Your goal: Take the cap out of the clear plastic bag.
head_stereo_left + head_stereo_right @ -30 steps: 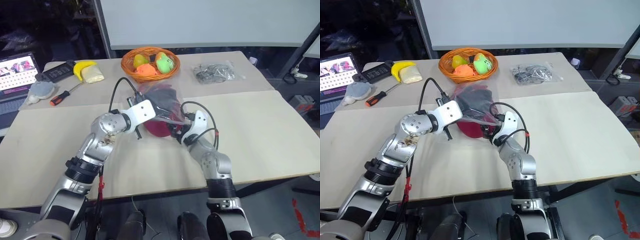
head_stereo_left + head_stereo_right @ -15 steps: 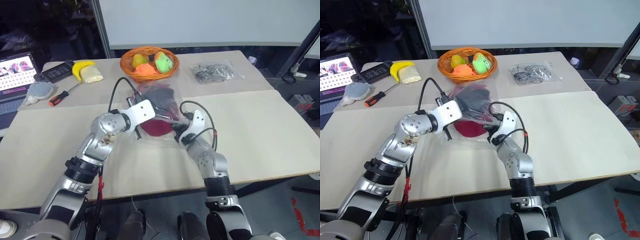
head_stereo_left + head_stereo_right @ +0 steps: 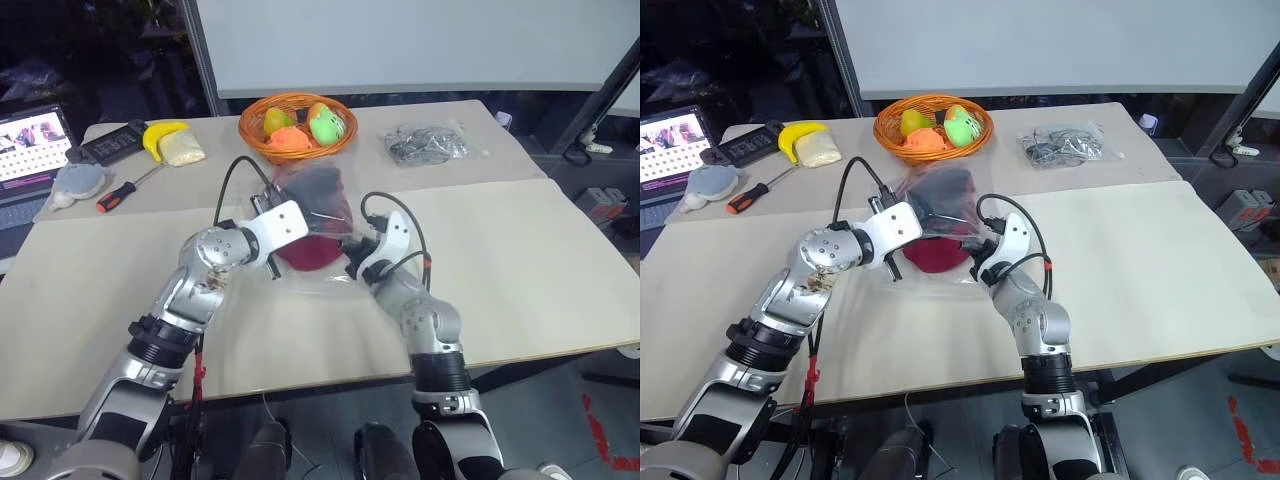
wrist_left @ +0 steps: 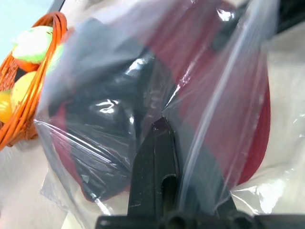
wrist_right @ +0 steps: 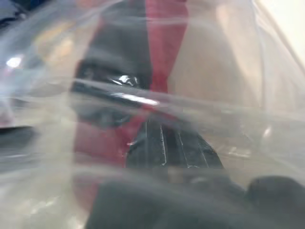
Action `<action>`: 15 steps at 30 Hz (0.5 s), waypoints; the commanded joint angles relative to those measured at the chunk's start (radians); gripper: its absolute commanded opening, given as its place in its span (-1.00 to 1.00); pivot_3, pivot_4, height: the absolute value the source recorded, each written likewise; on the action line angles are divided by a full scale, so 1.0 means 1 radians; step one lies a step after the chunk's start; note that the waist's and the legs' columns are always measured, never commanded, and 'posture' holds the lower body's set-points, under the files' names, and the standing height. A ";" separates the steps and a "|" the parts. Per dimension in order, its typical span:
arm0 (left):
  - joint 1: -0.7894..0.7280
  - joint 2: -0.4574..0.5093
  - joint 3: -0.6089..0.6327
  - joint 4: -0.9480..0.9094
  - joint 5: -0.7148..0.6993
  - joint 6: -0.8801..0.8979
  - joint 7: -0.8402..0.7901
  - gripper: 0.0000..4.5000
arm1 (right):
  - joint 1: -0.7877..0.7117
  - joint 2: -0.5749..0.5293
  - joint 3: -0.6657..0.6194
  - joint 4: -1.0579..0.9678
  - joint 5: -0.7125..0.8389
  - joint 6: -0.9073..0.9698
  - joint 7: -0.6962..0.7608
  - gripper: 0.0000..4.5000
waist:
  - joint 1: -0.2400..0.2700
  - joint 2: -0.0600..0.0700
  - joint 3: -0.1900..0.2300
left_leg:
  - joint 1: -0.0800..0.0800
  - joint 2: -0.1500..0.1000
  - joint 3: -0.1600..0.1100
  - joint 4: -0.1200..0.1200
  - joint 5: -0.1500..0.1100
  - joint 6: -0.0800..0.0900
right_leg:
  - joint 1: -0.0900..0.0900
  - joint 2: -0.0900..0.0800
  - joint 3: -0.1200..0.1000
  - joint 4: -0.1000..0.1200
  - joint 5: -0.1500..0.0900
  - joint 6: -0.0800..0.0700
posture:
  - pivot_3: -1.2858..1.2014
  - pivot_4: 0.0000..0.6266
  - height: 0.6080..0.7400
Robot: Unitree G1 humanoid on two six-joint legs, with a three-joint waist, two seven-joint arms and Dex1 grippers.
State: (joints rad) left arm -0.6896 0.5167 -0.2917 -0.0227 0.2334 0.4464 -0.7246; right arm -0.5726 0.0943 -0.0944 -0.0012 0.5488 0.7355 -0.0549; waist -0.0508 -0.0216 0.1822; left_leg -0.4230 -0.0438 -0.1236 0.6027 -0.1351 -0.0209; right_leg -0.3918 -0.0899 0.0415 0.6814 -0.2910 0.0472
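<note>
left wrist view: left gripper (image 4: 159,125) jaws together, pinching the clear plastic bag (image 4: 228,95); right gripper (image 3: 983,243) clamped on bag's other side. cap (image 3: 940,222) still inside, resting on table (image 3: 1140,260) near fruit basket (image 3: 930,118). step: holding bag up; next needs mouth opened w/o losing grip.

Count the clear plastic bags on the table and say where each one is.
2. One bag, with a red cap inside, sits mid-table between the two grippers. A smaller bag of grey items lies at the far right, beside the basket. None seems hidden.

Right pincer (image 3: 983,262) closed, lifting the clear plastic bag (image 3: 940,225).
</note>
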 commanded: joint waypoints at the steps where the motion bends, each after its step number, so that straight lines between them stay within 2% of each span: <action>1: 0.008 0.011 0.024 -0.031 0.006 0.008 0.017 -1.00 | -0.010 -0.012 -0.020 -0.247 0.156 0.195 -0.011 -0.99 | 0.000 0.000 0.000 | -0.001 0.000 0.000 0.000 0.000 0.000 | -0.001 0.000 0.000 0.000 0.000 0.000 | 0.03 -0.52 1.00; 5: 0.021 0.010 0.022 -0.043 0.003 0.014 0.020 -1.00 | -0.009 -0.087 -0.137 -0.334 0.339 0.387 -0.010 -0.99 | 0.005 0.000 0.000 | -0.001 0.000 0.000 -0.001 0.000 0.000 | -0.001 0.000 0.000 -0.001 0.000 0.000 | 0.03 -0.52 1.00; 8: 0.026 0.008 0.021 -0.049 0.001 0.017 0.021 -1.00 | -0.026 -0.142 -0.224 -0.327 0.427 0.487 -0.046 -0.99 | 0.010 0.000 0.000 | -0.001 0.000 0.000 0.000 0.000 0.000 | 0.000 -0.001 0.000 -0.001 0.000 0.000 | 0.03 -0.52 1.00; 13: 0.034 0.008 0.019 -0.051 -0.001 0.013 0.020 -1.00 | 0.028 -0.269 -0.191 -0.351 0.397 0.596 -0.050 -0.99 | 0.005 0.000 0.000 | -0.001 0.000 0.000 -0.001 0.000 0.000 | 0.000 -0.001 0.000 -0.001 0.000 0.000 | 0.03 -0.52 1.00; 15: 0.037 0.009 0.020 -0.054 -0.002 0.015 0.020 -1.00 | 0.061 -0.294 -0.197 -0.390 0.439 0.640 -0.038 -0.99 | 0.005 0.000 0.000 | -0.001 0.000 0.001 -0.002 0.000 0.000 | 0.000 -0.001 0.000 -0.002 0.000 0.000 | 0.03 -0.52 1.00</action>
State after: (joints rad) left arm -0.6532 0.5075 -0.3034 -0.0639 0.2245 0.4566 -0.7189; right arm -0.5386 -0.1721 -0.2785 -0.3238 0.9492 1.3237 -0.1044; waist -0.0461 -0.0217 0.1822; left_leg -0.4240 -0.0439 -0.1229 0.6004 -0.1351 -0.0208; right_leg -0.3922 -0.0905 0.0413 0.6795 -0.2911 0.0472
